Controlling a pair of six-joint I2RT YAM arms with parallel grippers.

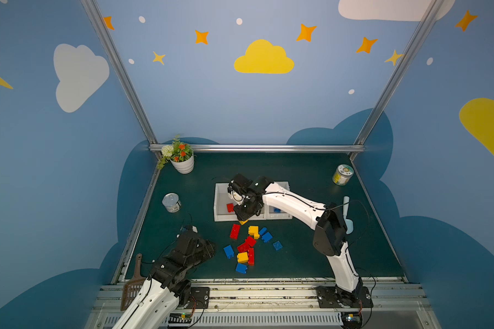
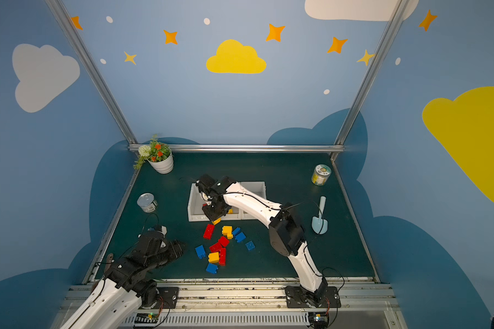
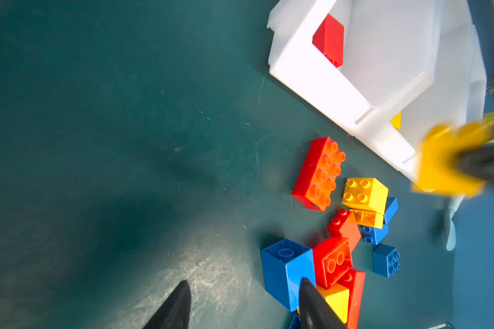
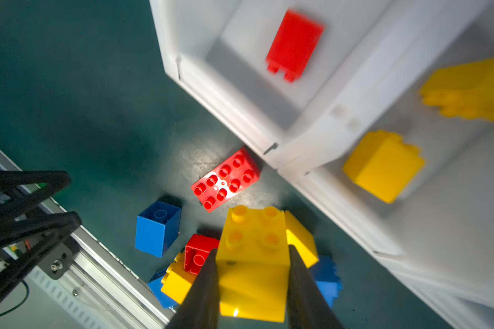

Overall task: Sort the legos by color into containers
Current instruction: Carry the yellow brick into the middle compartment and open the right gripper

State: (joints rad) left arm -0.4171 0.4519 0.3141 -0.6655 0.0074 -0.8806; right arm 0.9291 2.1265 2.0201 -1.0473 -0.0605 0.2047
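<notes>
My right gripper [image 4: 252, 250] is shut on a yellow lego [image 4: 253, 279] and holds it above the mat, at the front wall of the white containers [image 1: 218, 200]. In a top view the lego [image 1: 243, 222] peeks out under the gripper. One container holds a red lego [image 1: 230, 207], the middle one holds yellow legos [image 4: 382, 165], and another a blue lego [image 1: 276, 210]. Several red, yellow and blue legos lie in a pile [image 1: 247, 246] on the green mat. My left gripper [image 3: 244, 282] is open and empty, just left of the pile beside a blue lego [image 3: 285, 270].
A flower pot [image 1: 183, 163] stands at the back left, a tin can [image 1: 171, 202] at the left and a jar [image 1: 342, 174] at the back right. A light blue trowel [image 1: 348, 219] lies at the right. A brown scoop [image 1: 134, 282] lies off the mat's front left corner.
</notes>
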